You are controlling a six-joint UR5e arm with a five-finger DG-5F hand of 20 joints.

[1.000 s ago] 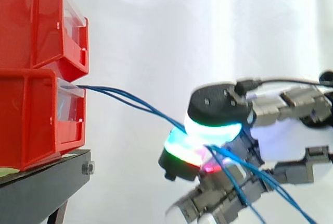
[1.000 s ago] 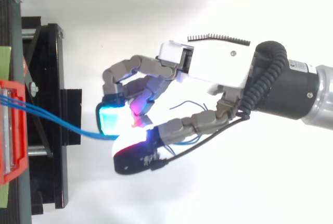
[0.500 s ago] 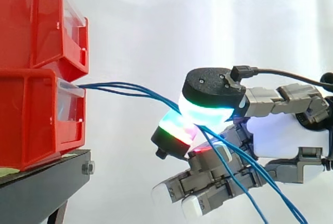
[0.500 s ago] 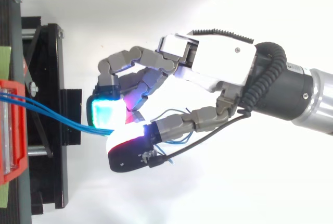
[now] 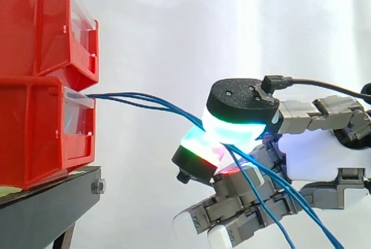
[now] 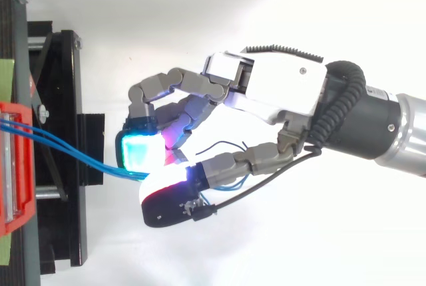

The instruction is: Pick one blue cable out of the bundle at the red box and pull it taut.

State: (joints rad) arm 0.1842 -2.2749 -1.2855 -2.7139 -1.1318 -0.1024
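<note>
The 2 red bins (image 5: pixel 40 75) sit stacked at the left edge of the side view, on the black stand (image 5: pixel 46 208) in the lower left corner. The blue cables (image 5: pixel 145 101) leave the clear front of the lower bin and run rightward toward the middle of the frame in a gentle downward curve (close together, not dead straight). There they pass between the glowing pads of the hand (image 6: pixel 279 90), which reaches in from the right. Its fingers are curled, and the thumb (image 5: pixel 237 127) presses down against a fingertip (image 6: pixel 140 151) lit cyan, with the cables pinched between the 2 pads. How many strands sit inside that pinch cannot be told. Past the pinch the cables hang on toward the lower right corner of the side view. In the top view a loose loop of them shows beneath the palm, at the centre of the frame.
</note>
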